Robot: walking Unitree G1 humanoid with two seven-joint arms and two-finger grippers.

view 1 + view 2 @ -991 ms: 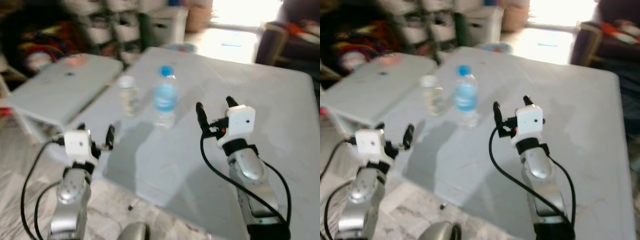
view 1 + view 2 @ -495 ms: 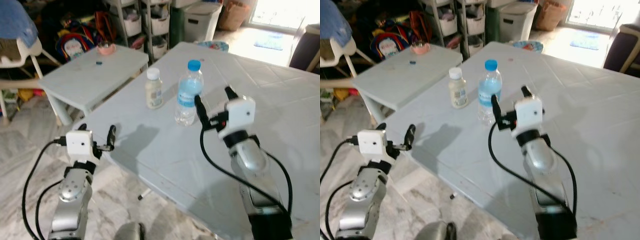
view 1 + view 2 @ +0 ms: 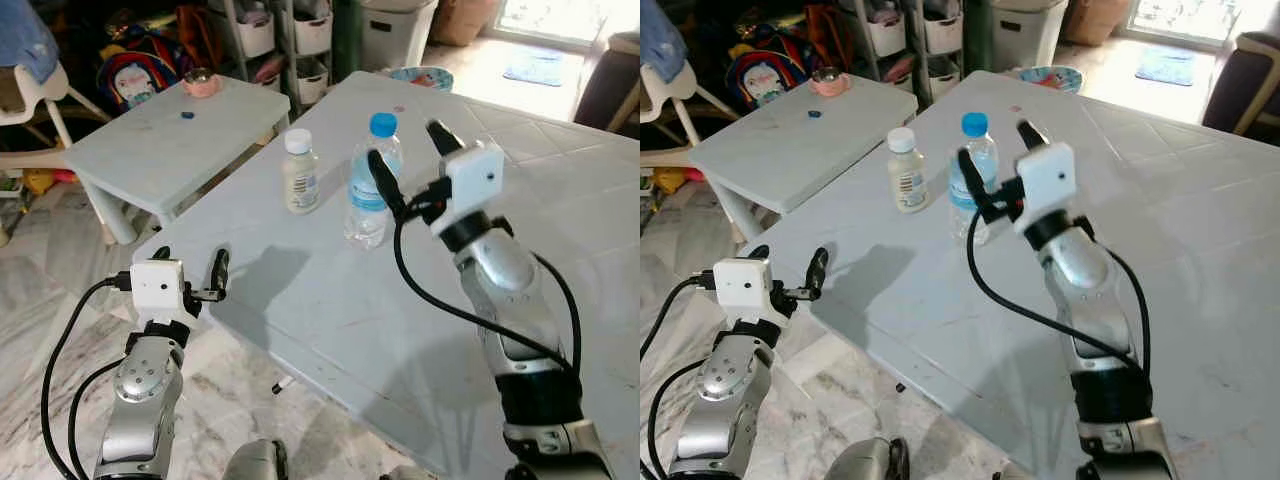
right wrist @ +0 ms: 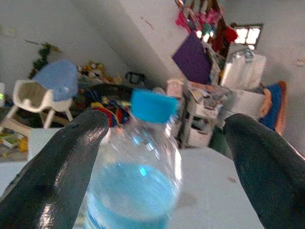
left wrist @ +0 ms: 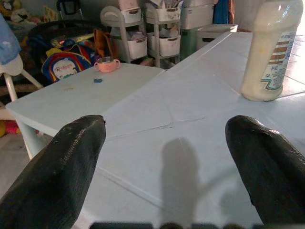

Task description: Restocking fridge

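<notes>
A lived-in family home: a large white plastic table (image 3: 560,160) stands on a marble-patterned tiled floor (image 3: 60,300), beside a low white child's table (image 3: 150,150) with a small pink cup (image 3: 203,82). Behind stand white storage drawer racks (image 3: 290,40), a colourful backpack (image 3: 140,70) and a white high chair (image 3: 30,100).

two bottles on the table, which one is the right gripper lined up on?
The blue-capped water bottle; the open right gripper brackets its neck. The white-capped bottle stands apart, to its left.
</notes>
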